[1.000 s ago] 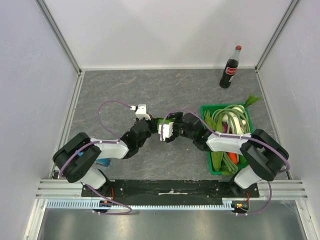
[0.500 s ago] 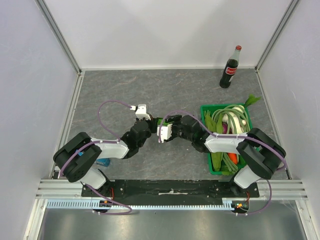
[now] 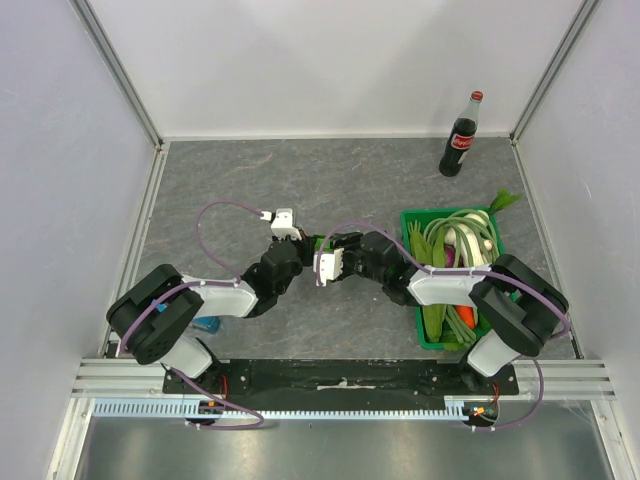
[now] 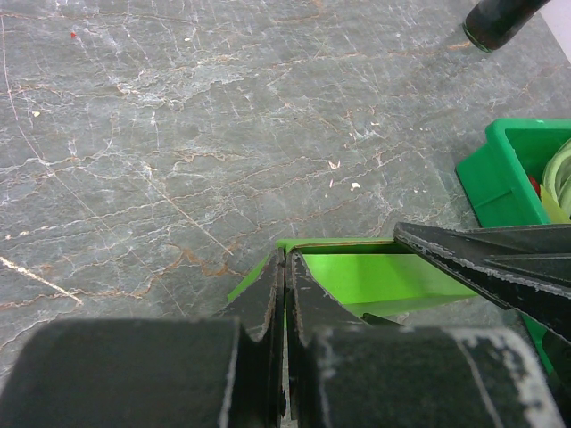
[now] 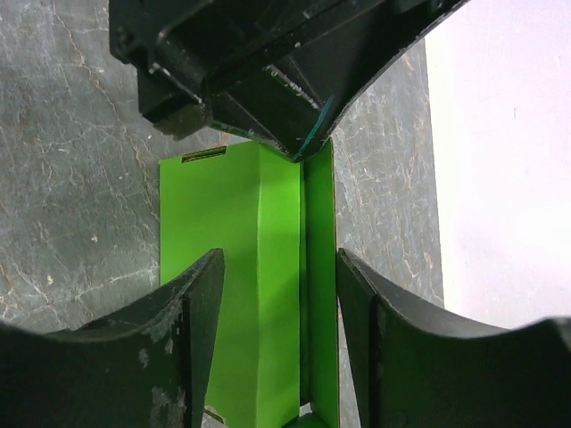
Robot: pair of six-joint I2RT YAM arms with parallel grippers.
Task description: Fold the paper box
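The paper box (image 5: 268,267) is a lime-green card piece with a crease and an upright side wall, held above the grey table between the two grippers. Only a sliver of it (image 3: 318,241) shows in the top view. My left gripper (image 4: 285,257) is shut on the box's upright wall (image 4: 375,276); it shows from the other side in the right wrist view (image 5: 308,147). My right gripper (image 5: 278,257) is open, its jaws standing either side of the box without visibly pressing it. The two grippers meet nose to nose at the table's middle (image 3: 318,250).
A bright-green crate (image 3: 412,218) of vegetables stands right of the grippers, also in the left wrist view (image 4: 500,169). A cola bottle (image 3: 461,135) stands at the back right. A small blue block (image 3: 207,324) lies by the left arm's base.
My right gripper has stayed almost in place. The left gripper keeps its hold and has barely moved.
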